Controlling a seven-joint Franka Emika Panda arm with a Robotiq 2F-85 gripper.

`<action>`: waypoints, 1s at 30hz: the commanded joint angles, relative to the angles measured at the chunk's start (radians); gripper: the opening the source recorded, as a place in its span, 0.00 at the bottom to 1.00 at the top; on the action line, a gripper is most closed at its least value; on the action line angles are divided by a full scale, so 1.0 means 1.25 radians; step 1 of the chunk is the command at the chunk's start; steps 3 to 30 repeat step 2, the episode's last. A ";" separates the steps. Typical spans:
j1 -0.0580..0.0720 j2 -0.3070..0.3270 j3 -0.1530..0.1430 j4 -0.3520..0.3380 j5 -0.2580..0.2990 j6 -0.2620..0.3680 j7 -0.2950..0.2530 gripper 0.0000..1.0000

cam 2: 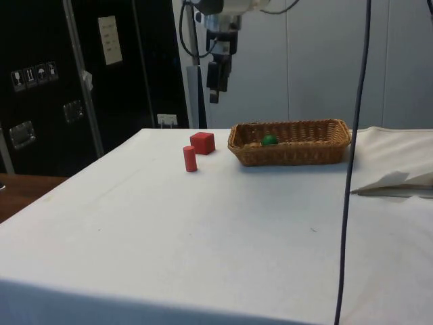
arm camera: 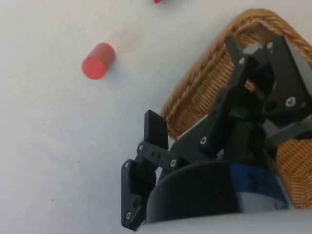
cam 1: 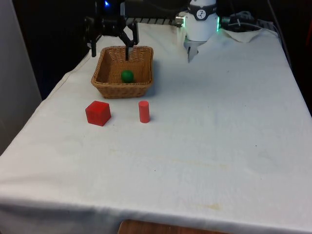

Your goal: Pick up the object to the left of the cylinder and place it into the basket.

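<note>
Gripper (cam 1: 111,48) spread above basket (cam 1: 100,83); one ball (cam 1: 127,75), cube (cam 1: 98,113), cylinder (cam 1: 144,111).

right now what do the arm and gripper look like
The arm is white and rounded, with a green-lit ring at its base. The gripper is black, built from angular linkage bars with silver screws, ending in two slim flat fingers. Dark cables run along the arm.

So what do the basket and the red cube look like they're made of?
The tan woven basket looks like wicker or rattan: braided strands show along its rim and walls. The red cube has flat, matte, evenly coloured faces, likely painted wood or plastic; I can't tell which.
</note>
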 commanded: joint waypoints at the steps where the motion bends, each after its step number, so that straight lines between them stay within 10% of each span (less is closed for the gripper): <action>1: -0.001 0.009 0.003 0.018 0.001 -0.011 0.009 1.00; 30: 0.000 0.002 0.001 0.007 0.000 -0.004 0.002 1.00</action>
